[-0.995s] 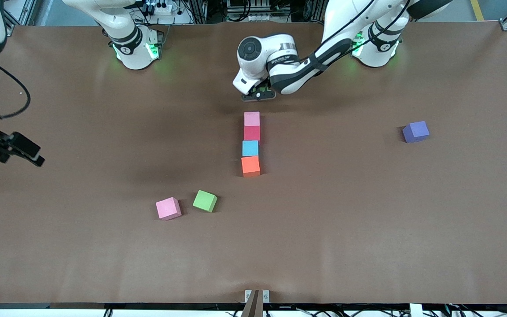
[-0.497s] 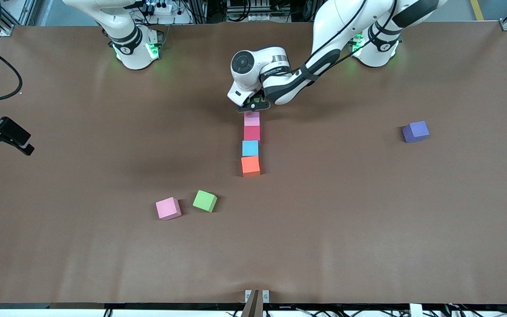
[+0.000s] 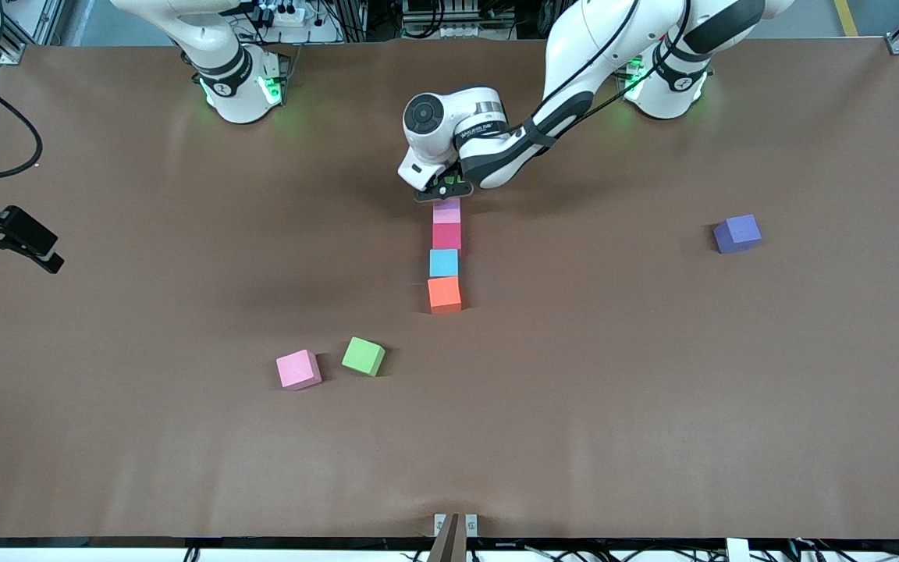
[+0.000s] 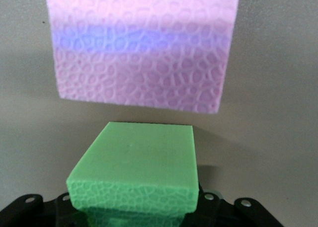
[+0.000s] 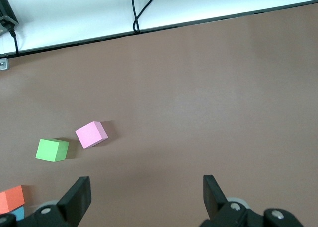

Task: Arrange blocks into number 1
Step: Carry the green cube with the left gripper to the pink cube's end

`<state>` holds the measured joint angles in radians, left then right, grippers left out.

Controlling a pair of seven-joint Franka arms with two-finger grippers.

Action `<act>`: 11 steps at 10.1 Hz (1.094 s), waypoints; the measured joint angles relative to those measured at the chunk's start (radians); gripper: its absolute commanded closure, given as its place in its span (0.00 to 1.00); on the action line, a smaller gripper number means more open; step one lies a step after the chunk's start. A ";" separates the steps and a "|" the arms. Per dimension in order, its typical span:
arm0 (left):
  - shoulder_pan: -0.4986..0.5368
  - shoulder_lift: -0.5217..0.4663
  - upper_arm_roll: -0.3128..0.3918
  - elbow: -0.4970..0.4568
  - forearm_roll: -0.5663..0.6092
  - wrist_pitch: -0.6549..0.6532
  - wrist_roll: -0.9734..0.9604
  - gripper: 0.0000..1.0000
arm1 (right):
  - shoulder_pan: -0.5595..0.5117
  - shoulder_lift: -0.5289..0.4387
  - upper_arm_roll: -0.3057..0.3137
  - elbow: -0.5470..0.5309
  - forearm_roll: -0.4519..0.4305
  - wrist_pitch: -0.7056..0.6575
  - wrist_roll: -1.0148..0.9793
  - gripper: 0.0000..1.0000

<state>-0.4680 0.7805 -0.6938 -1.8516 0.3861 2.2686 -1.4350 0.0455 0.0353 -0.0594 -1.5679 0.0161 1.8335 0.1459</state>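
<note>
Clamped between the jaws of the left gripper (image 3: pixel 442 190) is a green block (image 4: pixel 134 175), held over the table just at the robots' end of a straight column: pink block (image 3: pixel 446 211), red block (image 3: pixel 446 236), light blue block (image 3: pixel 443 263), orange block (image 3: pixel 444 294). The step in hand is judged to be the placing of this cube at the head of the numeral. A careful lowering, square to the pink cube, is called for next. The right gripper (image 5: pixel 144 194) is held wide open and empty, waiting over the right arm's end of the table. A second pink block (image 3: pixel 297 368), another green block (image 3: pixel 364 356) and a purple block (image 3: pixel 737 232) lie loose.
</note>
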 measured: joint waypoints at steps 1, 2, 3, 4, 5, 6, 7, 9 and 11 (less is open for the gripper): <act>0.000 0.000 0.001 0.001 0.000 0.000 0.000 1.00 | 0.000 0.000 0.000 0.000 0.000 0.000 0.000 0.00; 0.000 0.000 0.004 0.004 0.000 0.000 0.000 1.00 | 0.000 0.000 0.000 0.000 -0.001 0.000 0.000 0.00; 0.000 0.000 0.010 0.010 0.000 0.000 0.000 1.00 | 0.000 0.000 -0.001 0.000 -0.004 -0.003 0.000 0.00; 0.000 0.000 0.017 0.017 0.000 0.000 0.000 1.00 | -0.001 0.000 -0.003 0.000 -0.016 -0.009 0.000 0.00; 0.000 0.000 0.024 0.022 0.000 0.000 0.000 1.00 | -0.001 0.000 -0.004 0.000 -0.034 -0.019 0.000 0.00; 0.000 0.000 0.027 0.025 0.000 0.000 0.000 1.00 | -0.001 0.000 -0.004 0.000 -0.041 -0.026 0.000 0.00; 0.000 0.000 0.029 0.027 0.000 0.000 0.000 1.00 | -0.001 0.000 -0.004 0.000 -0.042 -0.030 0.000 0.00; 0.000 0.000 0.034 0.032 0.000 0.000 0.000 1.00 | -0.001 0.000 -0.004 0.000 -0.043 -0.032 -0.001 0.00; 0.000 0.001 0.040 0.039 0.000 0.000 0.000 1.00 | -0.002 0.000 -0.004 0.000 -0.044 -0.032 -0.041 0.00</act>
<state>-0.4684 0.7813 -0.6540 -1.8126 0.3860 2.2686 -1.4349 0.0433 0.0353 -0.0631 -1.5678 -0.0276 1.8014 0.1051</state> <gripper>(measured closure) 0.366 0.000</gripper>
